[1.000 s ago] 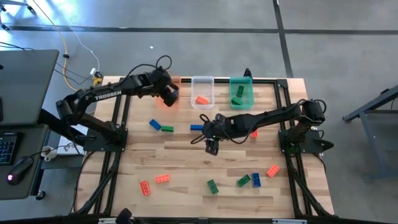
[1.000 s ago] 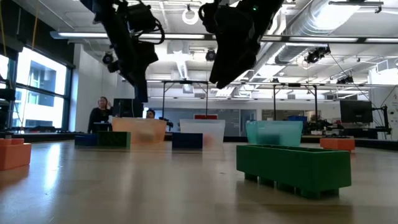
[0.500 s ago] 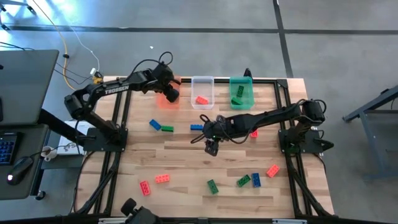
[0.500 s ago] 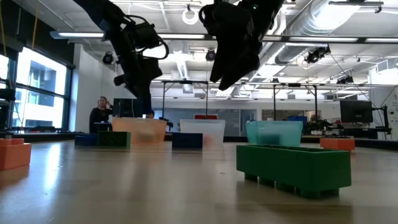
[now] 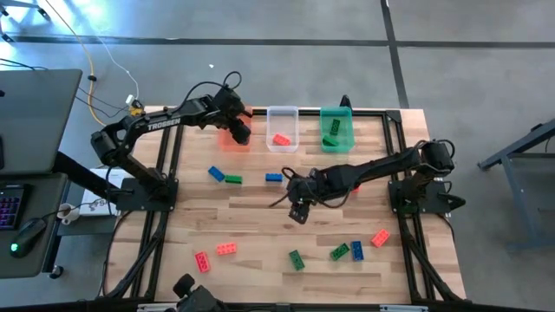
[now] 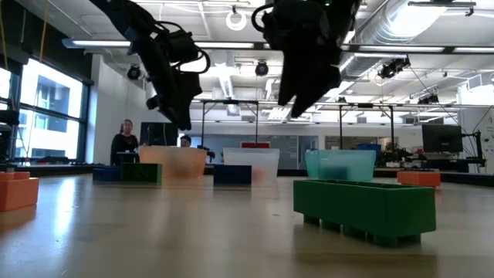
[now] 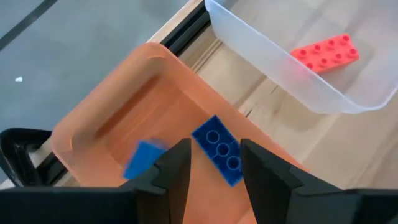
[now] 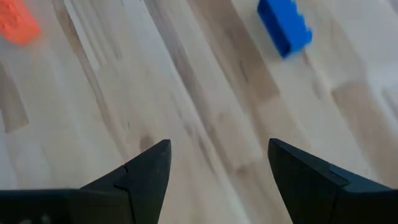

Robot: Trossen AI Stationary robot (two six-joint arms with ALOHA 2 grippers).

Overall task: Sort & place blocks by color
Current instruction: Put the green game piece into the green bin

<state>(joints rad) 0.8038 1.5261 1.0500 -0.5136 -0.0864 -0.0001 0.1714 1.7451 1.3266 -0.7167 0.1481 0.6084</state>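
Two blue blocks (image 7: pixel 219 149), studded.

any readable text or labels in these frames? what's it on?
"TROSSEN": white lettering along the left arm, high view.
Nothing else is readable: no print shows on the blocks, the bins or the right arm, and the room signage in the low view is too blurred to read.

floor – grey concrete floor (image 5: pixel 286 52) | left – tall bright windows (image 6: pixel 42 116) | ceiling – white exposed ducts (image 6: pixel 401 31) | desk – dark keyboard (image 5: pixel 9 204)
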